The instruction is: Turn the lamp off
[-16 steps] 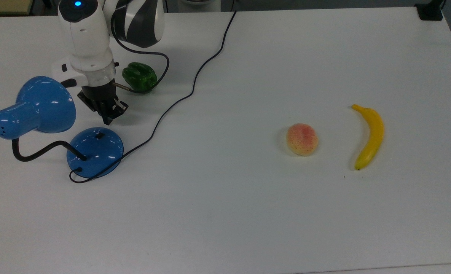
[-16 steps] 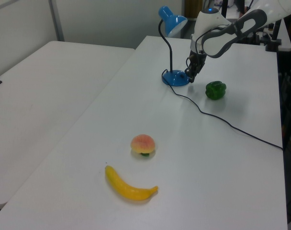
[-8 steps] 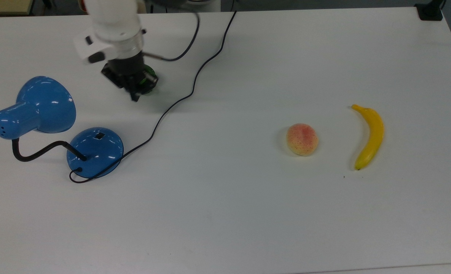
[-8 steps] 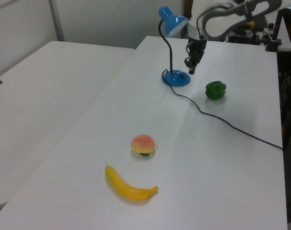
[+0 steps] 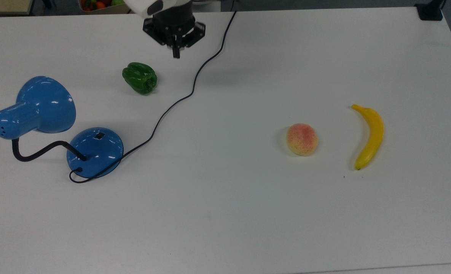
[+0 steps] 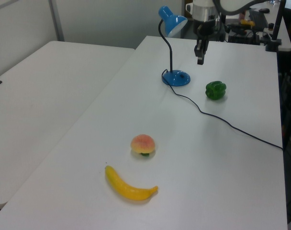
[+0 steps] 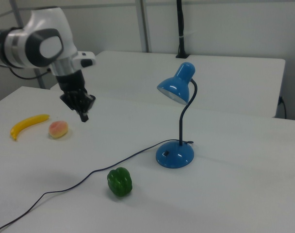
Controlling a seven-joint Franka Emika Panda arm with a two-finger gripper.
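Note:
The blue lamp stands at the top view's left, with its domed base (image 5: 96,152), a small black switch (image 5: 100,135) on it, and a bell shade (image 5: 44,104) on a black gooseneck. Its black cord (image 5: 179,99) snakes off toward the table's far edge. In the right view the lamp (image 7: 175,154) stands upright at the centre. My gripper (image 5: 176,51) hangs above the table near the far edge, well away from the lamp (image 6: 176,78), with its fingers together and nothing between them. The left view has the gripper (image 6: 200,60) high beside the shade (image 6: 173,23).
A green bell pepper (image 5: 140,78) lies between the gripper and the lamp. A peach (image 5: 302,139) and a banana (image 5: 370,137) lie at the top view's right. The cord crosses the white table (image 5: 225,213) from the lamp base to the far edge.
The gripper has lifted off from beside the lamp base and swung up and toward the top view's right, passing over the green pepper to the far edge. The lamp has not moved.

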